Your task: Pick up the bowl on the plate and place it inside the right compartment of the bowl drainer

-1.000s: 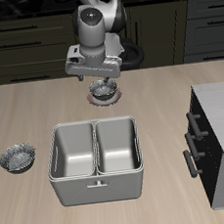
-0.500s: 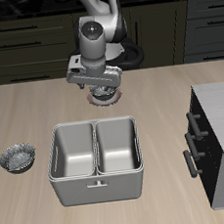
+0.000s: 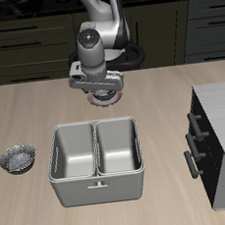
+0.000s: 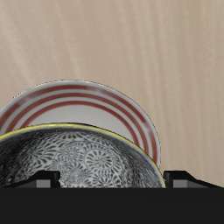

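Nearby, second bowl, dark cabinet

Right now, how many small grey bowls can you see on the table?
2. One small grey speckled bowl sits on the white red-rimmed plate behind the grey metal drainer, under the gripper. The other sits alone beside the drainer. None appear hidden.

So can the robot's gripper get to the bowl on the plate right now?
Probably yes. The gripper hangs right over the bowl on the plate, and nothing stands between them. In the wrist view the bowl's rim sits close by the fingertips, though whether they touch it cannot be told.
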Controlling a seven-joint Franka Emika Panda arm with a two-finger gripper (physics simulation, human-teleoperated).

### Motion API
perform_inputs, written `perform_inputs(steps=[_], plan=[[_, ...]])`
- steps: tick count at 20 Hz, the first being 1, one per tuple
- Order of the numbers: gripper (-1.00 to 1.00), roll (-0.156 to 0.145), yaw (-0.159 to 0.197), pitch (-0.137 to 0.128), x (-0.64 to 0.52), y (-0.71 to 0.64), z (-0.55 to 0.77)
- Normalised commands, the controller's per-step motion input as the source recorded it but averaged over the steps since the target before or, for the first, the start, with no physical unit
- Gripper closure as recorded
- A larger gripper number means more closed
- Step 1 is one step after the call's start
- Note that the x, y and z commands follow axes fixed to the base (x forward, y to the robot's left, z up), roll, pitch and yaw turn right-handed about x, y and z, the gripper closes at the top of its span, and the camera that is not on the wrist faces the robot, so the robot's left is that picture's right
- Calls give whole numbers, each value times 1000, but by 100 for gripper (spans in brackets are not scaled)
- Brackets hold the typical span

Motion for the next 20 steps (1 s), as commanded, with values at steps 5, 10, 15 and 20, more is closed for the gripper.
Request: perform_inputs(steps=[5, 10, 15, 20], plan=[[100, 10, -29, -25, 6, -15, 122], [100, 3, -5, -11, 31, 2, 58], [100, 2, 9, -24, 20, 18, 107], [100, 5, 31, -35, 24, 59, 262]])
